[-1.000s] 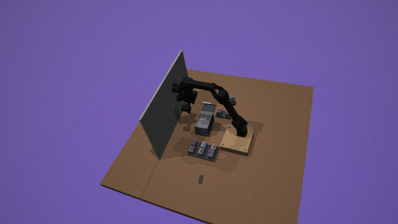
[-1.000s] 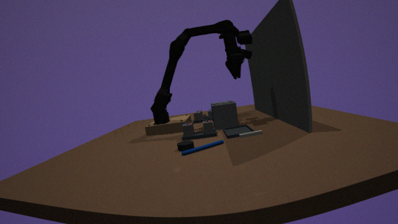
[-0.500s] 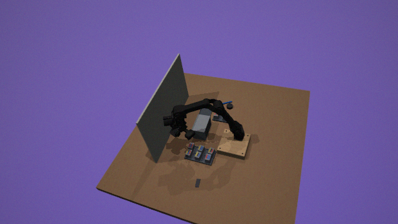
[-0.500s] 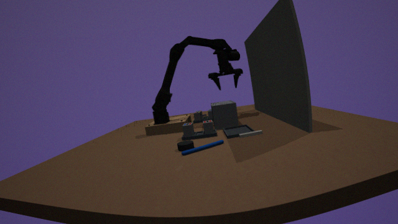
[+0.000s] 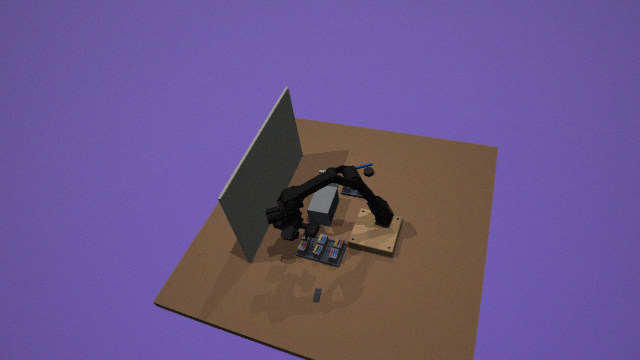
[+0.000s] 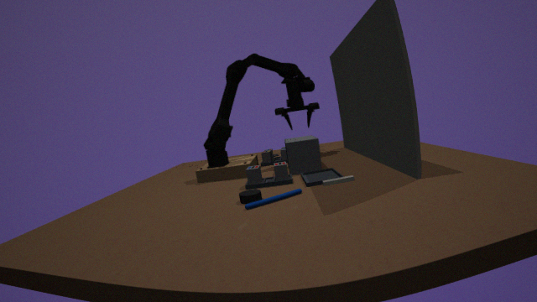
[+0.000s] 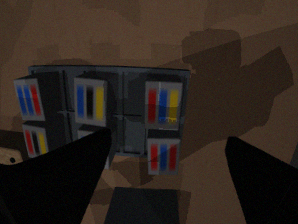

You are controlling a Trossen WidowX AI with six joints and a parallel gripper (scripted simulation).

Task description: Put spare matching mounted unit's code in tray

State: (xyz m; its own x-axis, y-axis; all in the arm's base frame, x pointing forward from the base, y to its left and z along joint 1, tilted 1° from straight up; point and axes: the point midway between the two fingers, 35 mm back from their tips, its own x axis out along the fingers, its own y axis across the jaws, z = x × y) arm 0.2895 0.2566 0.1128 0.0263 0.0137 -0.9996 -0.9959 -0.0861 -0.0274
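Note:
My gripper (image 6: 300,128) (image 7: 169,140) is open and empty, high above the table, pointing down. The six-compartment rack (image 7: 134,135) (image 5: 326,259) lies below it. Its spares show stripes in the wrist view: blue-blue-red (image 7: 30,99), blue-black-yellow (image 7: 90,102), red-blue-yellow (image 7: 162,104), red-black-yellow (image 7: 35,140) and red-blue-red (image 7: 163,156). Another is mostly hidden by the left finger. The mounted unit (image 5: 323,202) (image 6: 303,155) is a large grey box; no code on its back shows. The dark tray (image 6: 320,176) is empty, beside the unit.
A second rack (image 6: 268,183) holds two striped spares (image 6: 253,174) (image 6: 280,171). A tall grey panel (image 5: 265,175) (image 6: 373,92) stands beyond the unit. A pale bar (image 6: 339,180) touches the tray. A black disc (image 6: 250,196), blue rod (image 6: 273,199) and small dark block (image 5: 317,295) lie on the table.

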